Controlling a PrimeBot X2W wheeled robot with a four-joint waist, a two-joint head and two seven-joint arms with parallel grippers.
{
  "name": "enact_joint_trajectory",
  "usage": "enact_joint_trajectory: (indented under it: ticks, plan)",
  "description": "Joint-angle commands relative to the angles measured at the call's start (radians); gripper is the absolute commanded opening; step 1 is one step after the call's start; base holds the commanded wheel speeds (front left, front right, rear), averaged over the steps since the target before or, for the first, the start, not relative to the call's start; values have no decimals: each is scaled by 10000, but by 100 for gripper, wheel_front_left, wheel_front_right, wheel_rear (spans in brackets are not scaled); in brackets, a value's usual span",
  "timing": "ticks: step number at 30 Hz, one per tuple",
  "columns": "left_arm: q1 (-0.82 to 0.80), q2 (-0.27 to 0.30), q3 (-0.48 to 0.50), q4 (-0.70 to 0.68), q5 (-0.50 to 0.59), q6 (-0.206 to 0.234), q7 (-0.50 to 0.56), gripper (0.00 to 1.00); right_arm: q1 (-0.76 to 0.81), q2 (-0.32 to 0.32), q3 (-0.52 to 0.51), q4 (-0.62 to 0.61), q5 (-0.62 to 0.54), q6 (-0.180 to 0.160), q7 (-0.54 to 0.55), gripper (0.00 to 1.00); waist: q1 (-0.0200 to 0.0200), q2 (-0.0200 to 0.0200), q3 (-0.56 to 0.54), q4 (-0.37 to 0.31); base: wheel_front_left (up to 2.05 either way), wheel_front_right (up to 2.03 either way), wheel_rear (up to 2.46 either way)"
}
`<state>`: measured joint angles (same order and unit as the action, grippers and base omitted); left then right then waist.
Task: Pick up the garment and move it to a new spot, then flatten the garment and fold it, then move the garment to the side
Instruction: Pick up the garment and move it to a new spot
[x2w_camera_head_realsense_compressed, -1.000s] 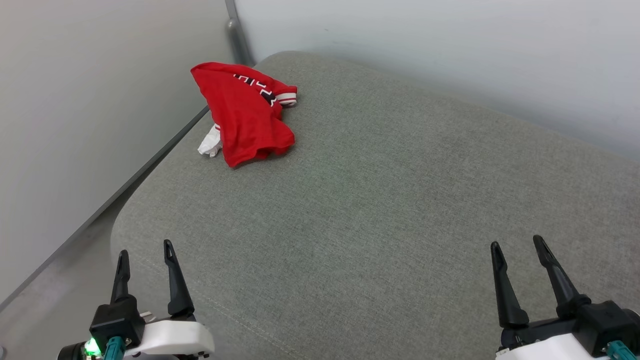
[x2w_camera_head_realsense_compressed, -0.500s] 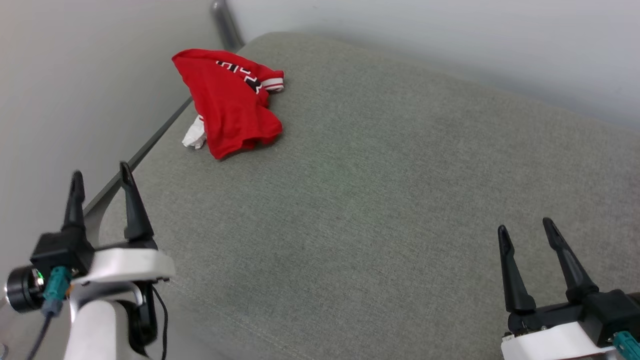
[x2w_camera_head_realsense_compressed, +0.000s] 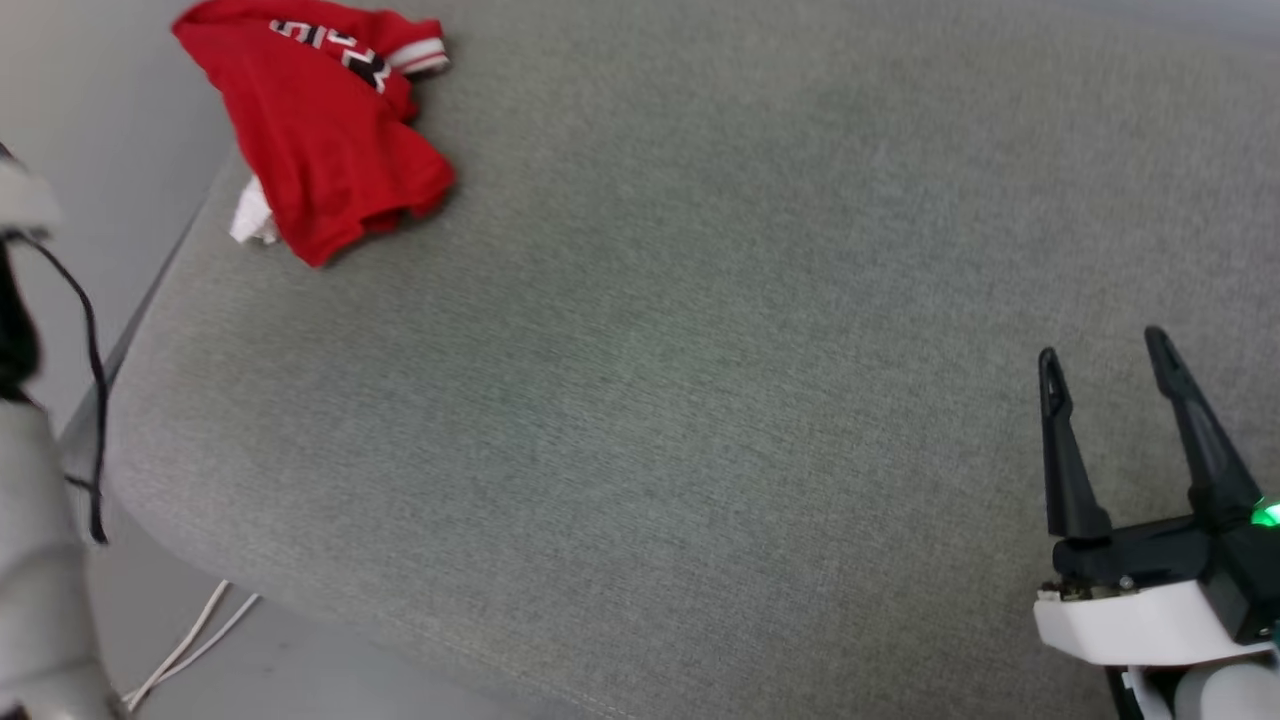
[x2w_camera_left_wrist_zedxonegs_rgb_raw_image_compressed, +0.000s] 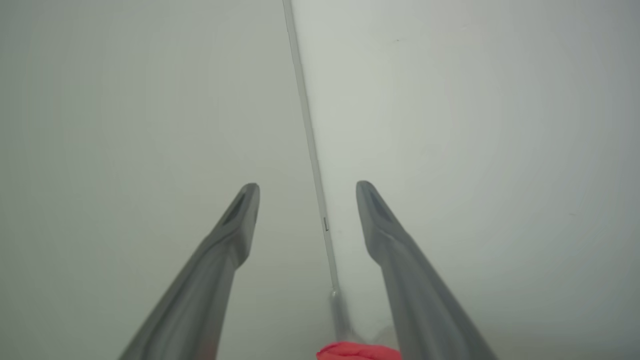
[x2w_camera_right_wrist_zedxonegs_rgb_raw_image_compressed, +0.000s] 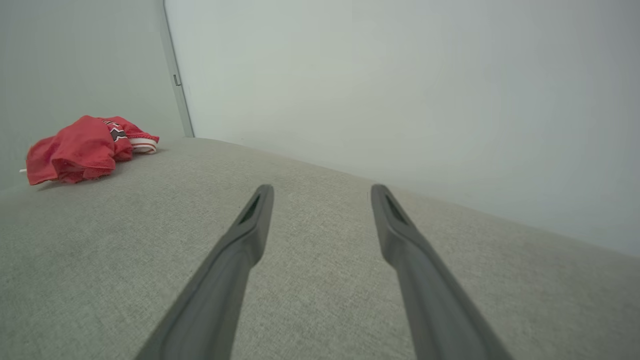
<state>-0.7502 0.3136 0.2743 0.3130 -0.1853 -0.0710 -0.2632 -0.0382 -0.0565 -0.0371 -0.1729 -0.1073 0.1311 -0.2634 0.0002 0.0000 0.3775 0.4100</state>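
Note:
The garment (x2w_camera_head_realsense_compressed: 320, 140) is a red jersey lying crumpled at the far left corner of the grey cushion (x2w_camera_head_realsense_compressed: 700, 350), with black white-outlined lettering, striped trim and a white bit sticking out at its left edge. It also lies far left in the right wrist view as the garment (x2w_camera_right_wrist_zedxonegs_rgb_raw_image_compressed: 80, 150). My right gripper (x2w_camera_head_realsense_compressed: 1102, 350) hovers open and empty over the cushion's near right part, far from it. My left gripper (x2w_camera_left_wrist_zedxonegs_rgb_raw_image_compressed: 306, 186) stands open and empty, pointing at the wall corner, with a red sliver of the garment (x2w_camera_left_wrist_zedxonegs_rgb_raw_image_compressed: 357, 351) just below its fingers.
Pale walls meet at a grey corner post (x2w_camera_right_wrist_zedxonegs_rgb_raw_image_compressed: 175, 80) behind the garment. My left forearm (x2w_camera_head_realsense_compressed: 30, 560) with a black cable rises along the left edge. A white cable (x2w_camera_head_realsense_compressed: 190, 640) lies on the floor past the cushion's near left corner.
The head camera has swung down and right, so the whole picture has shifted. My left arm has risen up and to the left, still open. The garment lies as before.

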Motion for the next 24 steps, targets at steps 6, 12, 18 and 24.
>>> enact_joint_trajectory:
  ticks: [6, 12, 18, 24]
  plan:
    - [-2720, 1600, -298, 2657, -587, -460, 1129, 100, -682, -538, -111, -1205, -269, -7, -21, 100, -2, 0, 1641, -524, 0, 0, 0]
    - [-3582, 2301, -1421, 3971, -1837, -576, 3608, 100, -880, -706, -96, -1866, -329, -7, -21, 100, -2, 0, 2240, -738, 0, 0, 0]
    - [-3363, 3110, -3187, 3969, -4416, -566, 6444, 100, -1020, -834, -74, -2421, -432, -7, -21, 100, -2, 0, 2825, -892, 0, 0, 0]
    - [-3085, 3440, -3963, 4114, -6594, -576, 8485, 100, -1300, -824, 120, -2805, -567, -7, -21, 100, -2, 0, 3380, -1149, 0, 0, 0]
